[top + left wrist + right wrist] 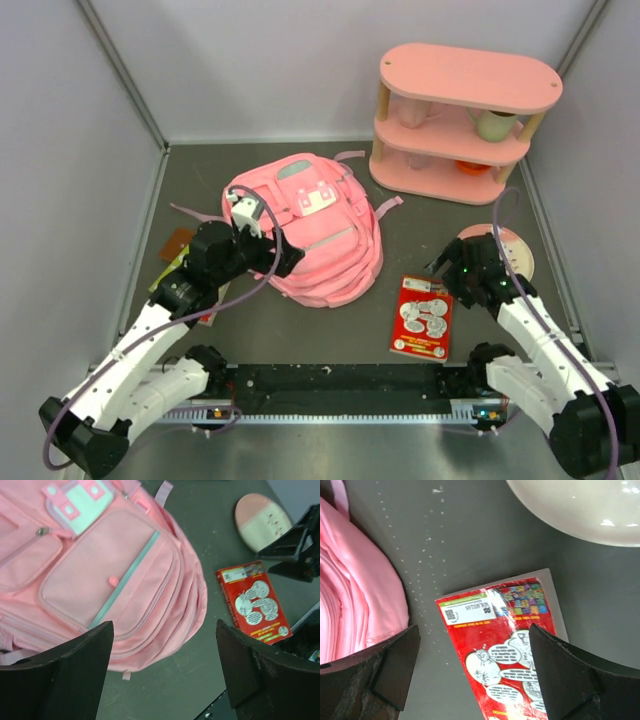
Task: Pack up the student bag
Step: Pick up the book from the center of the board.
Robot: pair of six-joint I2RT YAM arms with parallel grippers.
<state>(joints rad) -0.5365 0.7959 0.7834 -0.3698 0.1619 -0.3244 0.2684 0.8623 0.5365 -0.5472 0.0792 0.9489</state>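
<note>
Right pincer [475, 655], jaws open and empty, hangs directly over the red book [512, 650], whose long axis runs near-to-far. The pink bag [320, 240] lies left of it on the tabletop [330, 335], beneath the open left pincer [164, 650].

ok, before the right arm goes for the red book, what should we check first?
1. Is the right gripper open and empty: ok.
2. Is the red book lying flat, cover up, below that gripper: ok.
3. Is the book apart from the student bag and the plate: ok.
4. Is the left gripper open and empty above the bag: ok.
5. Is a bag compartment open to take the book: cannot tell; the front pockets look zipped and no opening shows.
</note>
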